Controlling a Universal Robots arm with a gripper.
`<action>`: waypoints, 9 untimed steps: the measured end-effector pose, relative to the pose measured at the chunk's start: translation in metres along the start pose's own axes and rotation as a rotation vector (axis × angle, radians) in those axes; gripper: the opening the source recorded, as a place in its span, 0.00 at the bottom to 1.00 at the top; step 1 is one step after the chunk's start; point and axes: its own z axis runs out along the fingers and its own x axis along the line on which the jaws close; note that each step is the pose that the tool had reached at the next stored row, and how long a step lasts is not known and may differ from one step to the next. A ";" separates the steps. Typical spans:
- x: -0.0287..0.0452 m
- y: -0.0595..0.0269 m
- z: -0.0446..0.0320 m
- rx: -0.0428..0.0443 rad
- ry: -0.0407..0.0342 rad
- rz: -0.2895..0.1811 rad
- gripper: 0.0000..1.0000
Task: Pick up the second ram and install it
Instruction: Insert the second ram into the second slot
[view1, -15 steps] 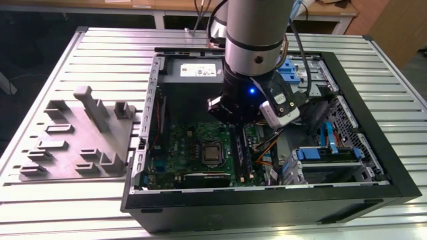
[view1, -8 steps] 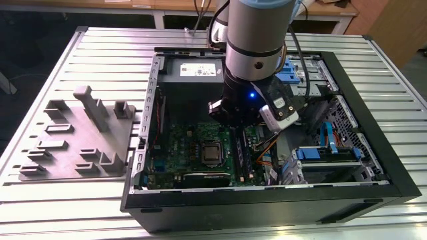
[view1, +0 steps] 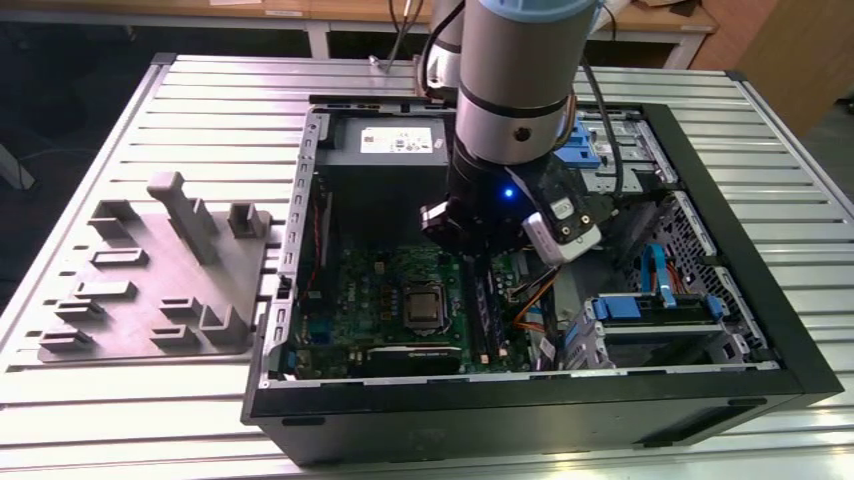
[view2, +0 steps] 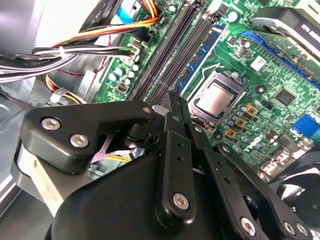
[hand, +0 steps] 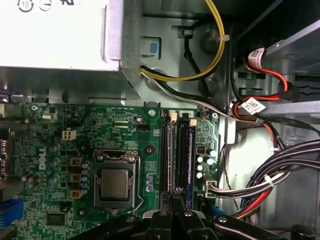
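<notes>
Hanging inside open case (view1: 534, 410), claw (view2: 174, 102) clamps shut on second ram (view1: 483, 310), edge-down, seemingly to line up with motherboard (hand: 65, 145) slot.

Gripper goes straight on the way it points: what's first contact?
Likely the dark memory slots beside the CPU socket; the gripper sits right over them. Gap unclear.

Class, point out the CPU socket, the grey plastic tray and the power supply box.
CPU socket (hand: 114, 184): first wrist view, centre of its metal lid.
grey plastic tray (view1: 138, 308): exterior view, its flat base.
power supply box (view1: 387, 140): exterior view, its top face.
</notes>
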 end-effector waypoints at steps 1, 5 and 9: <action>-0.0002 0.0000 0.0004 -0.0002 -0.0001 0.000 0.11; -0.0008 0.0001 0.0036 -0.0002 -0.0001 0.000 0.11; -0.0008 0.0000 0.0046 0.0002 0.0000 0.000 0.11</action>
